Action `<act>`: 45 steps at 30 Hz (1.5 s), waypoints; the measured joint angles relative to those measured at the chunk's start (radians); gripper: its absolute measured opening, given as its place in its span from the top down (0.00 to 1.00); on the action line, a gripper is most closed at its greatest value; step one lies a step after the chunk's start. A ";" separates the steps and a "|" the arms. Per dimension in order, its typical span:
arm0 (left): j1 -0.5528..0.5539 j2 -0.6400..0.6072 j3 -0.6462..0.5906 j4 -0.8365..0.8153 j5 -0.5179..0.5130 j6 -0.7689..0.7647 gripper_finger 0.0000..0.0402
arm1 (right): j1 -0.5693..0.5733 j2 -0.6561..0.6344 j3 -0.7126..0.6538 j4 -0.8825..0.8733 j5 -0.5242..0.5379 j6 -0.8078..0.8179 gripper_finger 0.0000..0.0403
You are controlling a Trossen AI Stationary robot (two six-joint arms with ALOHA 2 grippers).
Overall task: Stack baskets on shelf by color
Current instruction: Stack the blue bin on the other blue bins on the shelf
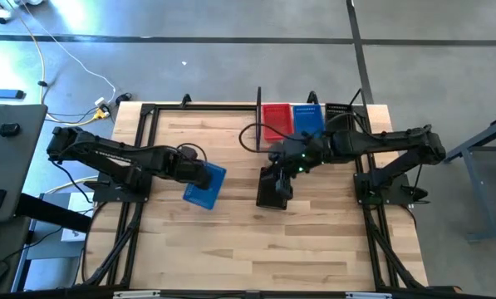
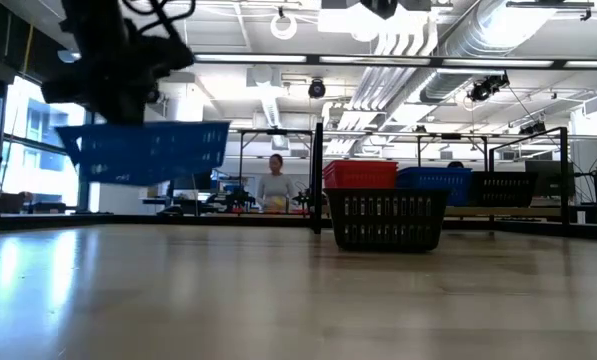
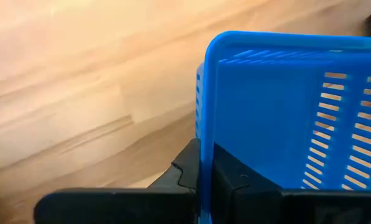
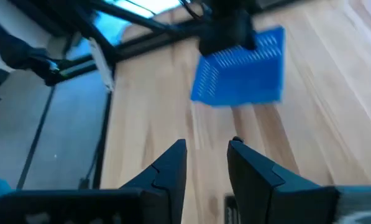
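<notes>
My left gripper (image 1: pixel 196 174) is shut on a blue mesh basket (image 1: pixel 205 188) and holds it above the table's middle left (image 2: pixel 143 152). My right gripper (image 4: pixel 207 155) is open and hovers over a black basket (image 1: pixel 274 193). That basket stands on its base on the wood (image 2: pixel 388 220), and the fingers touch nothing. The shelf (image 1: pixel 258 104) stands at the far edge, just right of the middle. It holds a red basket (image 1: pixel 276 121), a blue one (image 1: pixel 307 119) and a black one (image 1: pixel 339 111), side by side. My left gripper pinches the blue basket's wall at its rim (image 3: pixel 205 146), one finger (image 3: pixel 185 174) outside and one finger (image 3: pixel 238 180) inside. The fingers come down from above. The basket hangs below them, lifted clear of the table and slightly tilted (image 2: pixel 143 152).
Black arm-mount frames (image 1: pixel 139 158) run along the table's left and right sides (image 1: pixel 365 178). Bare wood (image 1: pixel 256 249) lies toward the near edge. A person (image 2: pixel 275 185) stands in the room far behind the table.
</notes>
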 joint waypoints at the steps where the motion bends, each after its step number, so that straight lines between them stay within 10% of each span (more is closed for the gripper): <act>1: 0.004 0.000 0.016 -0.002 -0.008 0.002 1.00 | 0.008 0.000 0.000 0.024 0.000 -0.010 0.75; 24: 0.104 0.013 0.228 0.220 -0.315 -0.040 1.00 | 0.059 0.050 0.000 0.234 0.115 -0.697 0.62; 45: 0.088 0.152 0.227 0.210 -0.278 -0.245 1.00 | 0.058 0.287 0.000 0.217 0.256 -0.899 0.62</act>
